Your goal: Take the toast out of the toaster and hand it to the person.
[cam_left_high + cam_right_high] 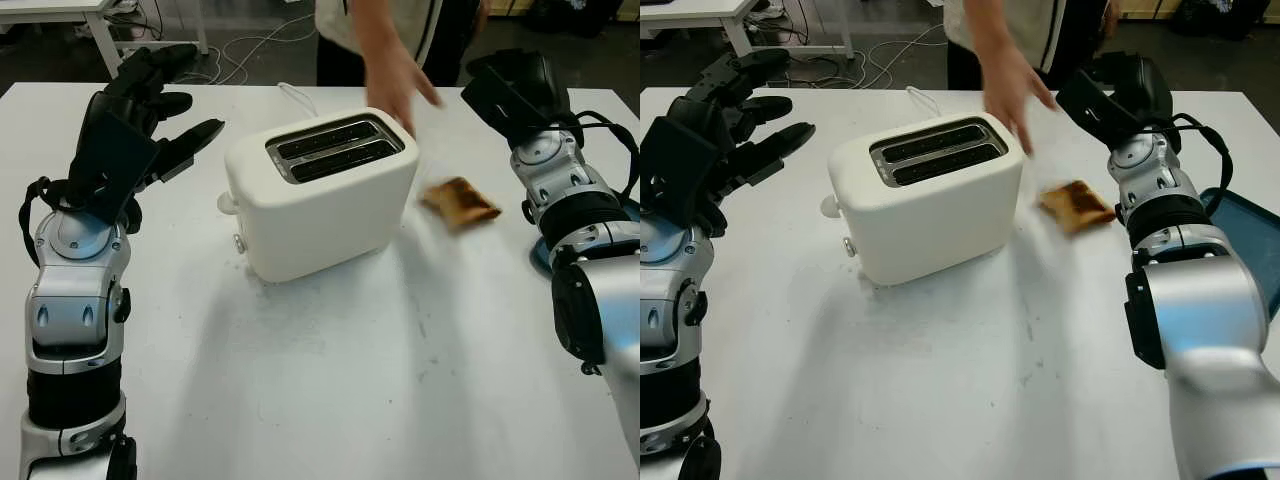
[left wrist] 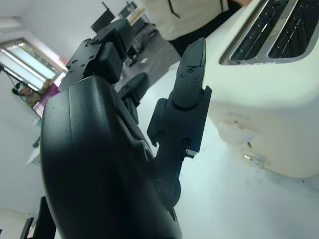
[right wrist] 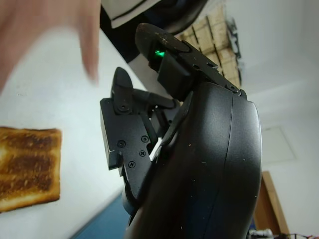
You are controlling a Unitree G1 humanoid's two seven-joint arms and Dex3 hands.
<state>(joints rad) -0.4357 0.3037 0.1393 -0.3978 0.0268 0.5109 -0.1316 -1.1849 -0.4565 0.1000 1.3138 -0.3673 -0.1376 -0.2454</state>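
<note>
The browned square toast slice [image 1: 459,202] lies on the white surface [image 1: 330,380] at three o'clock of the cream plastic toaster [image 1: 320,195], whose slots look empty. Both robot hands, left [image 1: 140,110] and right [image 1: 515,90], are open; the right should stay clear of the person's hand [image 1: 400,85].

Dark floor [image 1: 260,40] with loose cables [image 1: 240,55] behind; another white table [image 1: 60,10] at far left

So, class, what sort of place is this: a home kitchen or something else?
Probably a lab or workshop, not a kitchen: a white two-slot toaster stands on a plain white table, loose white cables trail over the dark floor behind, and another white workbench stands beyond.
</note>
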